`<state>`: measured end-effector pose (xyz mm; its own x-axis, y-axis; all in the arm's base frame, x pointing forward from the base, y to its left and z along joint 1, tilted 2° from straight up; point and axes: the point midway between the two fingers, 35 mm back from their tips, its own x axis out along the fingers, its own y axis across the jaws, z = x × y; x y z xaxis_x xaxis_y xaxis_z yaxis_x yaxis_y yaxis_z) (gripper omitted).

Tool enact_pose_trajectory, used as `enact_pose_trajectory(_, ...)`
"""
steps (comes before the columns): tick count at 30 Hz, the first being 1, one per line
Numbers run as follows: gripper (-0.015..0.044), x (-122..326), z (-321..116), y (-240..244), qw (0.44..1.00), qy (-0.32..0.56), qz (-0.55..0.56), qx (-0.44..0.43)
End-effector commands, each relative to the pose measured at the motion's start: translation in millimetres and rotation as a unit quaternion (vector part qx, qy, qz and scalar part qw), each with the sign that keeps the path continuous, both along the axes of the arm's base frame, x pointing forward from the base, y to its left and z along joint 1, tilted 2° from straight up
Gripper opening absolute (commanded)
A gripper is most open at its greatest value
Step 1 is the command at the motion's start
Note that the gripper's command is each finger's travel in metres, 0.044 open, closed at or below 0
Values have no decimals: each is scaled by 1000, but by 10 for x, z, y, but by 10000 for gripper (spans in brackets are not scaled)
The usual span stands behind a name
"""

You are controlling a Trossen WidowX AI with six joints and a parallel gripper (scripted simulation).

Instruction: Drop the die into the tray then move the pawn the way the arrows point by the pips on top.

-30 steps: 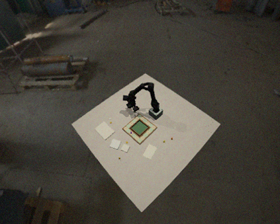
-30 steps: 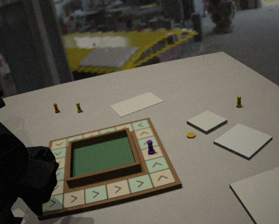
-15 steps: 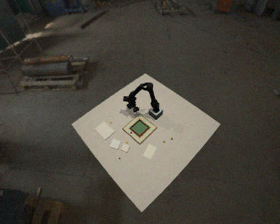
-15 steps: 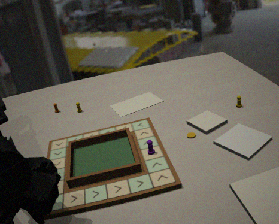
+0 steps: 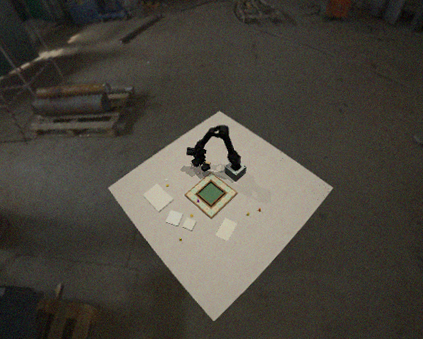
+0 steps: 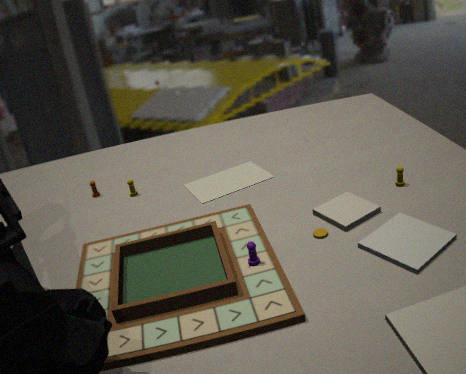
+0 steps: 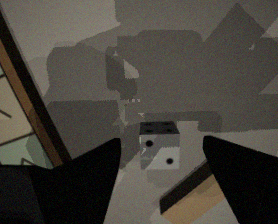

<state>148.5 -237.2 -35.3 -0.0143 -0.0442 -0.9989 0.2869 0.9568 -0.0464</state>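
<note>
pale counter (image 5: pixel 281 197) (image 6: pixel 300 145) (image 7: pixel 75 15) below; claw (image 5: pixel 201 166) (image 7: pixel 161 143) spread partway, gripping nothing, poised around the white die (image 7: pixel 159 150), near the board (image 5: pixel 199 205) (image 6: pixel 295 306) (image 7: pixel 31 112).

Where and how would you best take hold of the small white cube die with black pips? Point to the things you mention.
I'd come straight down and grip two opposite upright side faces of the small white die (image 7: pixel 160 150): it sits flat between the open black gripper fingers, with room on both sides.
</note>
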Motion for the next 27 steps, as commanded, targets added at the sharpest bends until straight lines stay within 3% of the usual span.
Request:
enact_pose_trajectory(1, 275, -23, -85, 19, 1000, 4, -2, 3)
enact_pose_trajectory(3, 275, -23, -96, 19, 1000, 4, -2, 3)
enact_pose_trajectory(9, 118, -23, -96, 19, 1000, 4, -2, 3)
enact_pose_trajectory(16, 71, -23, -96, 19, 1000, 4, -2, 3)
enact_pose_trajectory(19, 0, -16, -79, -9, 1000, 2, -1, -4)
enact_pose_trajectory(27, 0, 25, 138, -117, 1000, -3, 2, -27)
